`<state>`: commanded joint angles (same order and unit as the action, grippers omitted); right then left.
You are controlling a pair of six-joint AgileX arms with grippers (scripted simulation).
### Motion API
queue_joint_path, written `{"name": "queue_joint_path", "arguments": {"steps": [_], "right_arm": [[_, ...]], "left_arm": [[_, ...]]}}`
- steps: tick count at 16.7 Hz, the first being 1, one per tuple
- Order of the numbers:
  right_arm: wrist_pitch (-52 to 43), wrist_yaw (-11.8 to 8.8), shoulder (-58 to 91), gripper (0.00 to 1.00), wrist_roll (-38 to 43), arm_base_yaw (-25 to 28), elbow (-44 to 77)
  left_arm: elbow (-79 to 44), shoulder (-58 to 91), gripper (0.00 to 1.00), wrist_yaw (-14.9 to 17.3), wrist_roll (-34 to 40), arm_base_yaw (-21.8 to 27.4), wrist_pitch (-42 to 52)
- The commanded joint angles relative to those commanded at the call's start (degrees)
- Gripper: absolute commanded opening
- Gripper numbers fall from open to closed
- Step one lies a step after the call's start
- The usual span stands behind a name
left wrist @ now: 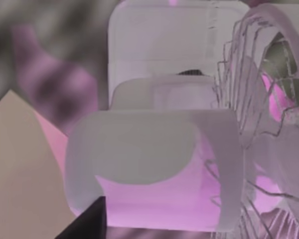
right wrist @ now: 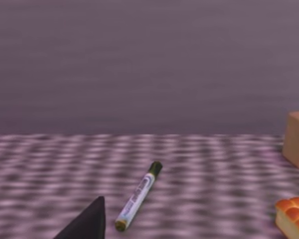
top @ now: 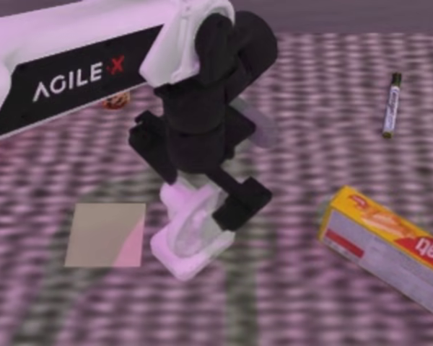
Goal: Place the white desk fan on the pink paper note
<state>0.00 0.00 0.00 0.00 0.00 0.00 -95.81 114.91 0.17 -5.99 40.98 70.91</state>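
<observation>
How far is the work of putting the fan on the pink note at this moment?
Done: the left gripper has reached the white desk fan and is down around it. In hand: nothing yet; the fan stands just right of the pink paper note, not on it. Left: grip it, carry it leftward onto the note and release. The right arm is out of the top view.

There was one fan (top: 191,231), one pink note (top: 105,235), one marker (top: 392,105), one yellow box (top: 390,245), one tan block (right wrist: 296,138) and one bread loaf (right wrist: 294,216).
</observation>
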Motion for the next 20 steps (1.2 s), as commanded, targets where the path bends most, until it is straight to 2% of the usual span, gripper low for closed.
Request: {"name": "queue_joint_path", "arguments": {"steps": [12,20], "right_arm": [[0.0,0.0,0.0,1.00,0.0,0.0,0.0],[0.0,0.0,0.0,1.00,0.0,0.0,0.0]], "left_arm": [[0.0,0.0,0.02,0.0,0.0,0.0,0.0],[0.0,0.0,0.00,0.0,0.0,0.0,0.0]]}}
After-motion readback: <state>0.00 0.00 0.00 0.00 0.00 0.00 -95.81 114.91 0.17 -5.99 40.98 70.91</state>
